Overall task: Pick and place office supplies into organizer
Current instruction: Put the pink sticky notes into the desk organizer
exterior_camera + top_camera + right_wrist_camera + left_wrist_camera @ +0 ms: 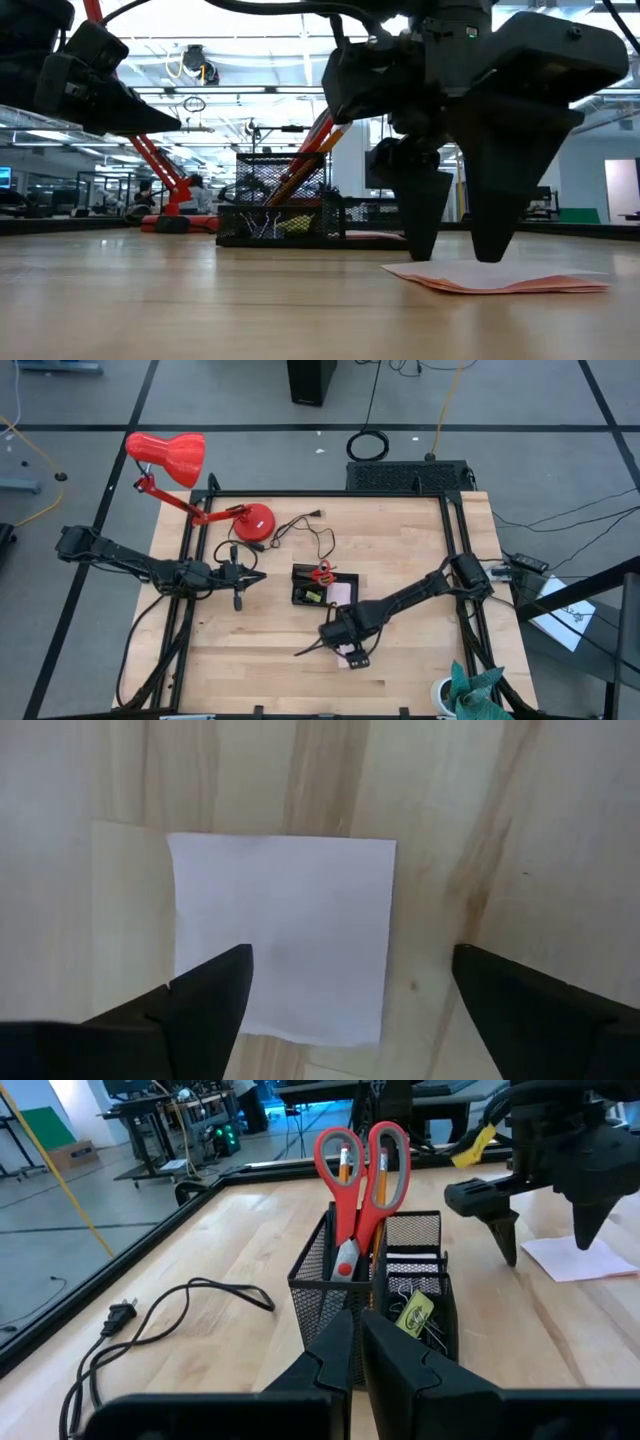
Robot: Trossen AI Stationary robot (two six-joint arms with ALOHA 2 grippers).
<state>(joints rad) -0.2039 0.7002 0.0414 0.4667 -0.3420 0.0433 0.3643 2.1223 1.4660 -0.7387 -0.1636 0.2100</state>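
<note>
The right arm reaches from the table's right edge toward its middle, wrist bent so that the right gripper (462, 245) points straight down over the pink sticky-note pad (500, 278), which lies flat on the wooden table (400, 660) just in front of the organizer (315, 588). Its two dark fingers (200, 1005) stand spread wide, one over the pad's edge and the other out over bare wood; the low view shows their tips just above the paper, holding nothing. The left arm stretches in from the left side, nearly level above the table, and the left gripper (252, 576) stops short of the organizer with its fingers pressed together and empty. The black mesh organizer sits near the table's centre; red-handled scissors (360, 1175) and orange pencils (345, 1165) stand upright in its tall compartment, while binder clips (405, 1295) and a small yellow item (412, 1312) lie in the lower one. A red desk lamp (175, 460) stands at the far left corner, its black cord (170, 1315) looped loose across the wood beside the organizer.
</note>
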